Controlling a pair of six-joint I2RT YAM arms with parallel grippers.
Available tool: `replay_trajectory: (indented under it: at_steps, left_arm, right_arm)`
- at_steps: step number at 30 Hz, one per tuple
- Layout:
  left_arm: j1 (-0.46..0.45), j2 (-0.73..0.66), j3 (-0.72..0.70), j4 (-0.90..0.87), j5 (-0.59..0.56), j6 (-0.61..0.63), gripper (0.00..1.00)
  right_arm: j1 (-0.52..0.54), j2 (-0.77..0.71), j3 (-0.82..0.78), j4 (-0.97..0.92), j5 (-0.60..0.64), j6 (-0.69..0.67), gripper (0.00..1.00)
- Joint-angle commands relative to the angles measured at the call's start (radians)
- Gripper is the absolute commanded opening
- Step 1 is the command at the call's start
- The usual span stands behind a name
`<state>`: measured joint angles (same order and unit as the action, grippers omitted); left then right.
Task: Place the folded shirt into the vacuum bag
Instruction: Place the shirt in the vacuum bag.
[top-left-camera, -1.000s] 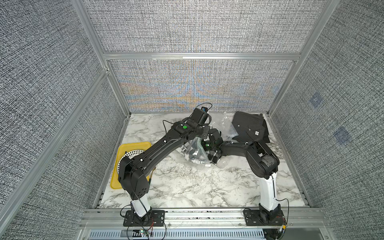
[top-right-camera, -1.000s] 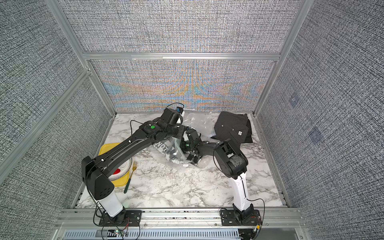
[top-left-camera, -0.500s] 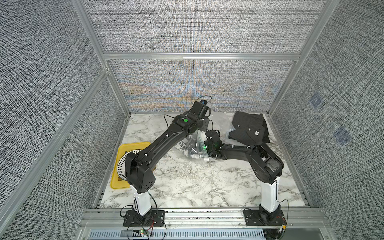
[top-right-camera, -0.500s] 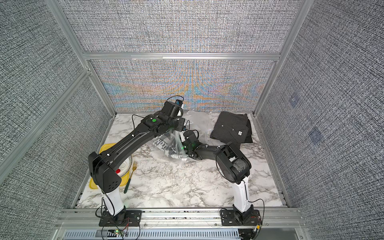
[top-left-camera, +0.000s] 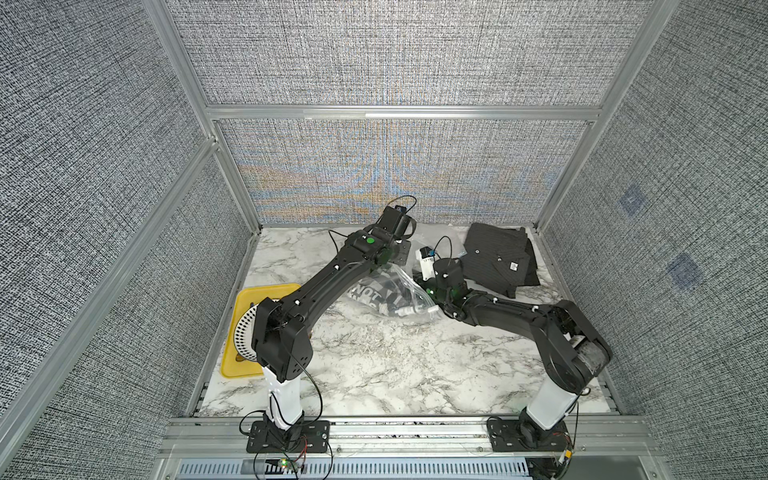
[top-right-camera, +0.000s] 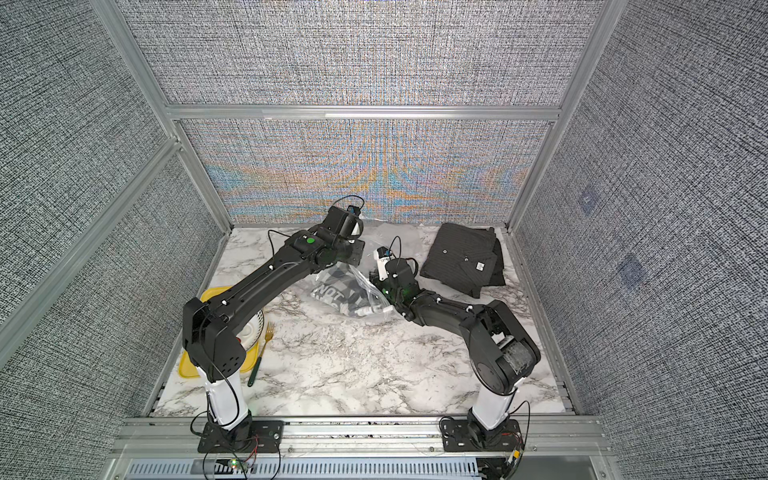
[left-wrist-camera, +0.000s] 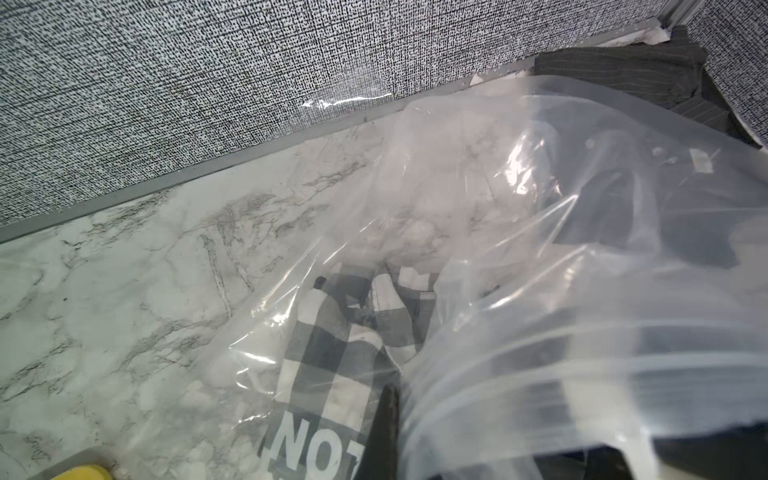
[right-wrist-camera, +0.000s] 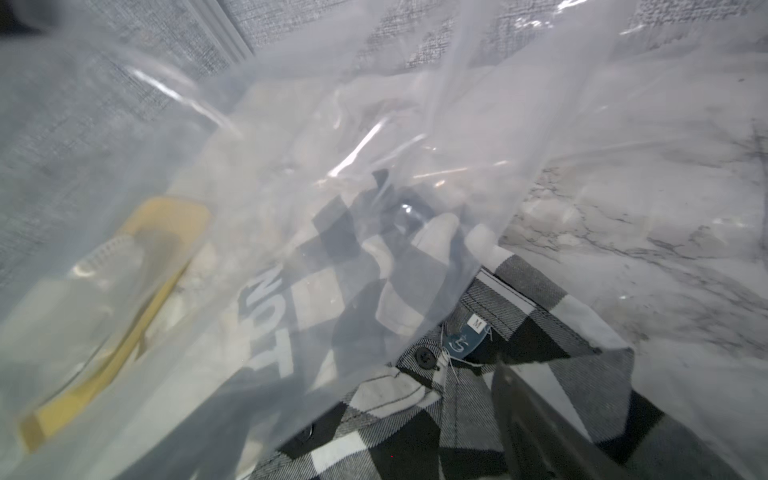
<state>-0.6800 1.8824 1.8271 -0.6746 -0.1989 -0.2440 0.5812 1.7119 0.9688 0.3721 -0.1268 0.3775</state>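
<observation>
I'm pinching the zip rim of the big clear crinkly plastic vacuum bag (top-left-camera: 399, 299) in my left gripper (left-wrist-camera: 386, 424), clamped tight, holding it up so the mouth is gaping. The folded black-and-white checked shirt (right-wrist-camera: 478, 395) is lying mostly inside, collar at the mouth, toward the white marble table's (top-left-camera: 374, 374) far edge. My right gripper (top-left-camera: 419, 286) is reaching in there; spread or closed, I cannot tell.
</observation>
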Motion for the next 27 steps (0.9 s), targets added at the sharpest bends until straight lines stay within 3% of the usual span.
replay_trajectory:
  at_steps: [1,5,11,14,19,24,27]
  left_arm:
    - [0.024,0.001,0.009,0.006,-0.003,0.006,0.0]
    - [0.028,-0.017,0.005,0.006,0.061,0.005,0.0]
    - [0.03,-0.09,-0.044,-0.01,0.136,-0.005,0.0]
    - [0.03,-0.122,-0.064,-0.012,0.13,0.003,0.0]
    - [0.04,-0.114,-0.039,-0.059,0.049,0.034,0.0]
    - [0.058,-0.096,-0.052,-0.057,0.025,0.045,0.0]
    - [0.093,-0.074,-0.04,-0.057,0.018,0.053,0.0]
  right_arm:
    - [-0.018,-0.037,0.0,0.027,-0.078,0.072,0.92]
    - [-0.011,0.044,0.191,-0.28,0.155,0.078,0.93]
    - [-0.04,0.229,0.372,-0.444,0.172,0.054,0.93]
    - [-0.04,0.265,0.449,-0.492,0.124,0.029,0.93]
    - [-0.039,0.196,0.478,-0.517,0.101,0.018,0.93]
    - [-0.08,0.032,0.33,-0.306,-0.1,0.069,0.93]
    - [-0.082,-0.033,0.284,-0.298,-0.109,0.07,0.93]
